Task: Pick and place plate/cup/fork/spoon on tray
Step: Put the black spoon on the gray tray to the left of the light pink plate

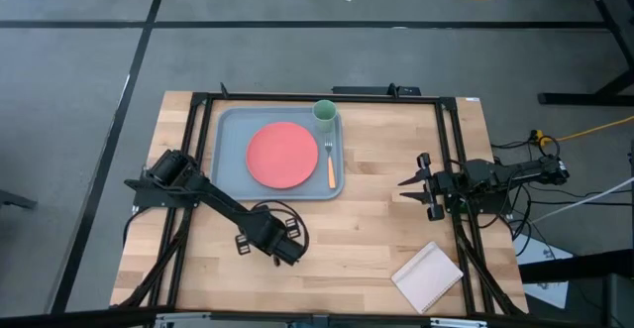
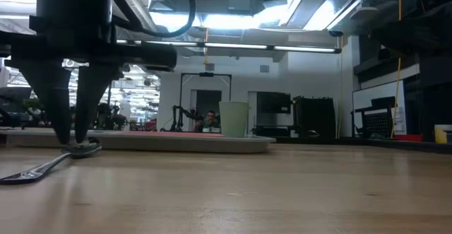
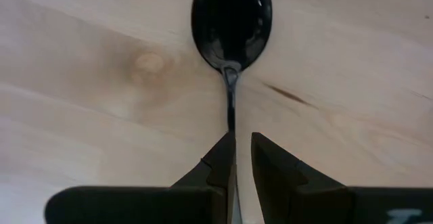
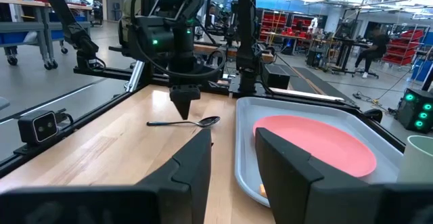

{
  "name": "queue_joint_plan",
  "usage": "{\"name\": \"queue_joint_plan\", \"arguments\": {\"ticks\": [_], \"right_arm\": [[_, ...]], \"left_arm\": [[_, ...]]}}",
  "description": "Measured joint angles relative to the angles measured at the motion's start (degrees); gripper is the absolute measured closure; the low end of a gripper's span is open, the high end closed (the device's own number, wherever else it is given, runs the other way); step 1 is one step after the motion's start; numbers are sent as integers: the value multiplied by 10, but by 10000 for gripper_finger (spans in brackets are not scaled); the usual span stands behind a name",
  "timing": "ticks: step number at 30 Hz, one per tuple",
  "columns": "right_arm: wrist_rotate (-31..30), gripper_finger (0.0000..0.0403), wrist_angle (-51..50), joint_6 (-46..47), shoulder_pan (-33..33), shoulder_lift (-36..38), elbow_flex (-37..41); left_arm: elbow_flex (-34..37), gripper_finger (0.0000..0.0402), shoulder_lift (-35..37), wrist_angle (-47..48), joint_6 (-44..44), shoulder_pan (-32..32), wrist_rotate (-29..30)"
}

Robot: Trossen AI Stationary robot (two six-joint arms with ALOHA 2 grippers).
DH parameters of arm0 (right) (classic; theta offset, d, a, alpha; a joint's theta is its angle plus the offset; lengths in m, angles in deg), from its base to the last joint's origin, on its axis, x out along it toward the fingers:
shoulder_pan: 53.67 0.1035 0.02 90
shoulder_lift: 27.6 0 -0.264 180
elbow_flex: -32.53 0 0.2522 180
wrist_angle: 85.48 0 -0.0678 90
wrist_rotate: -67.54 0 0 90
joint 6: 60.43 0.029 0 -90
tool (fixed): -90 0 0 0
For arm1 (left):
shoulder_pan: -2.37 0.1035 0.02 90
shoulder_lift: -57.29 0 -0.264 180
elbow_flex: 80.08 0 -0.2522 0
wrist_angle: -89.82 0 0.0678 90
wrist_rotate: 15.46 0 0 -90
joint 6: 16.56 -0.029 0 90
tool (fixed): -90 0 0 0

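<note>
The dark spoon (image 3: 231, 21) lies flat on the wooden table, near the middle front and in front of the tray. My left gripper (image 3: 242, 146) points down over it, its fingers a narrow gap apart on either side of the thin handle; the right wrist view (image 4: 184, 109) and the low view (image 2: 73, 138) also show it there. The grey-blue tray (image 1: 230, 130) holds the coral plate (image 1: 282, 155), the pale green cup (image 1: 325, 113) at its far right corner, and the orange-handled fork (image 1: 330, 167) along its right rim. My right gripper (image 1: 408, 187) is open and empty at the right. My left gripper comes from above, its fingers pointing down on either side of the spoon's handle (image 3: 231, 112), just behind the bowl. The handle runs along the inner edge of one finger (image 3: 220, 160), with a gap to the other. I cannot tell whether it touches. The spoon lies on the table.
A white notepad (image 1: 428, 275) lies at the near right corner. Black frame rails (image 1: 451, 169) run along the table's left, right and far sides. Bare wood lies between the tray and my right gripper.
</note>
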Motion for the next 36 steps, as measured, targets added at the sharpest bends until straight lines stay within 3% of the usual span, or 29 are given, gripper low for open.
{"name": "queue_joint_plan", "arguments": {"ticks": [36], "right_arm": [[0, 281, 0, 0, 0, 0, 0]], "left_arm": [[-2, 369, -43, 1, -39, -1, -19]]}}
